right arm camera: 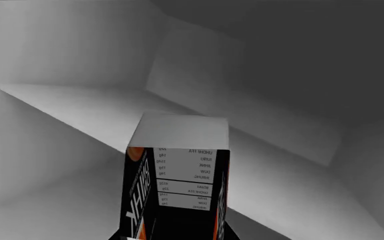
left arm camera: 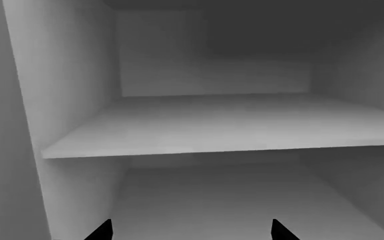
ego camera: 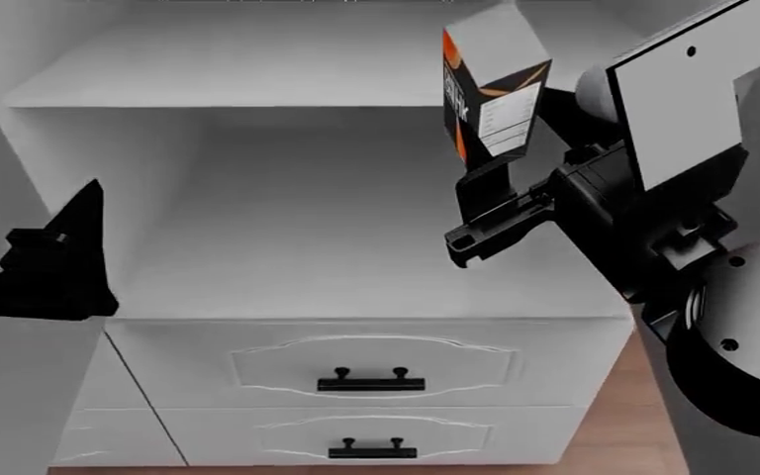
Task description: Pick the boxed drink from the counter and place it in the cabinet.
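A: Left wrist view. What shown?
B: Inside of cabinet (left arm camera: pixel 78 100); pale shelf (left arm camera: pixel 245 130) across mid frame. Two dark tips of left gripper (left arm camera: pixel 190 231) at lower edge, spread apart, nothing between.

A: Head view?
B: Boxed drink (ego camera: pixel 493 94) at upper centre-right, raised in front of the cabinet opening, pinched near its base by right gripper (ego camera: pixel 486 203). Drawers (ego camera: pixel 367 361) with black bar handles along lower frame.

A: Right wrist view?
B: Carton at lower centre, grey top toward shelf, base hidden by frame edge; fingertips just visible on either side.

A: Handling?
B: Probably light, stiff-walled yet crushable; smooth sides likely slippery. Best held low, across opposite flat faces, with moderate squeeze.
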